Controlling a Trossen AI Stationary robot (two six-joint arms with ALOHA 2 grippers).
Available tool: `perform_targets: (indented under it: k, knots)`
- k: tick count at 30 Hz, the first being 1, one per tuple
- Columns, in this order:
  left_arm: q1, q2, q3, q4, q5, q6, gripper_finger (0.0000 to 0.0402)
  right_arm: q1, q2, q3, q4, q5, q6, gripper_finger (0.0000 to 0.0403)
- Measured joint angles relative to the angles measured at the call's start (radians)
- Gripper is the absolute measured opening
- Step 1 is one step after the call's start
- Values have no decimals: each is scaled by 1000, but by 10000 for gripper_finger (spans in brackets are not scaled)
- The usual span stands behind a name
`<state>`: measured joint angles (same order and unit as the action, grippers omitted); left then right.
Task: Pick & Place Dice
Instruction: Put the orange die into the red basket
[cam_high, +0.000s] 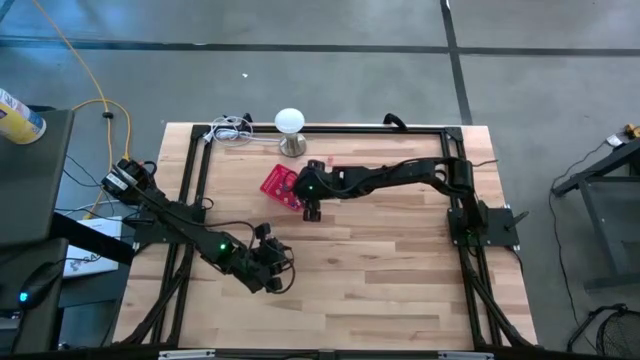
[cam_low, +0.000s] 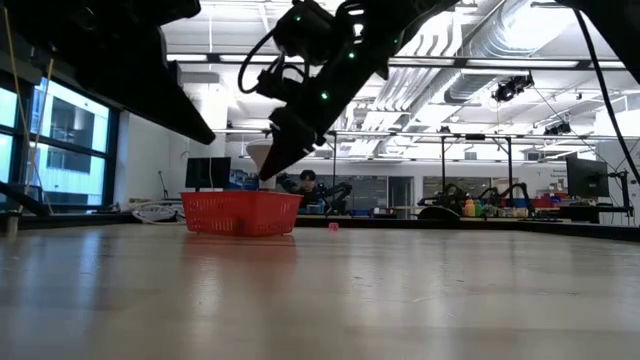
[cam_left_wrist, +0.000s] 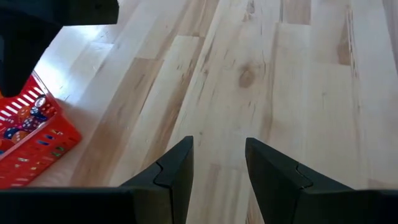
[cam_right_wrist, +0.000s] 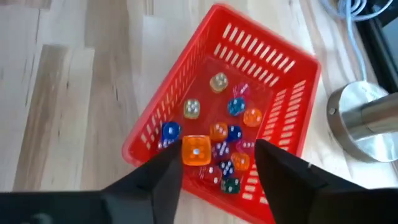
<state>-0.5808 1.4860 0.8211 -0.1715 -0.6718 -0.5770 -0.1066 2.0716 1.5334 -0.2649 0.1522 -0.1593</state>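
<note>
A small red mesh basket (cam_right_wrist: 186, 106) stands on the wooden table, left of centre toward the far edge, and also shows in the high view (cam_high: 276, 182). Several tiny dice (cam_right_wrist: 230, 134) in orange, blue, pink and green lie on its floor. My right gripper (cam_right_wrist: 217, 152) hangs open just above the basket's near rim, slanting down. An orange die (cam_right_wrist: 196, 151) shows larger than the others, close to one fingertip. One pink die (cam_low: 333, 226) lies on the table beside the basket. My left gripper (cam_left_wrist: 217, 162) is open over bare wood near the table's front left. My right gripper stands open over the basket. The orange die (cam_right_wrist: 198, 152) sits right by the inner side of one fingertip (cam_right_wrist: 169, 167), clear of the other. I cannot tell whether it touches that finger or hangs free in the air.
A white dome on a round metal base (cam_high: 290, 128) stands at the far edge just behind the basket, its base close in the right wrist view (cam_right_wrist: 364, 124). White cable (cam_high: 230, 130) lies at the far left corner. Black frame rails (cam_high: 195, 180) border the table.
</note>
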Motion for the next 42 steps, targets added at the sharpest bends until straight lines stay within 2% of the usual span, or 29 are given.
perform_targets:
  k: [7,13,17,22,24,27,35,42]
  knots:
    - [0,0,0,0,-1,0,139,-1,0,0,10,2,5,239]
    - [0,0,0,-1,-23,0,139,-1,0,0,9,2,5,258]
    - [0,0,0,-2,-147,14,139,7,0,0,15,-15,5,260]
    - [25,0,0,-7,-361,230,139,16,0,0,42,-24,7,259]
    - [62,0,0,-28,-395,288,139,16,0,0,52,-25,7,260]
    - [136,0,0,-63,-385,314,139,15,0,0,68,-24,3,260]
    - [330,0,-18,-106,-214,341,139,15,0,0,99,-20,-3,260]
    - [378,0,-31,-106,-196,351,139,1,0,0,98,-19,-6,261]
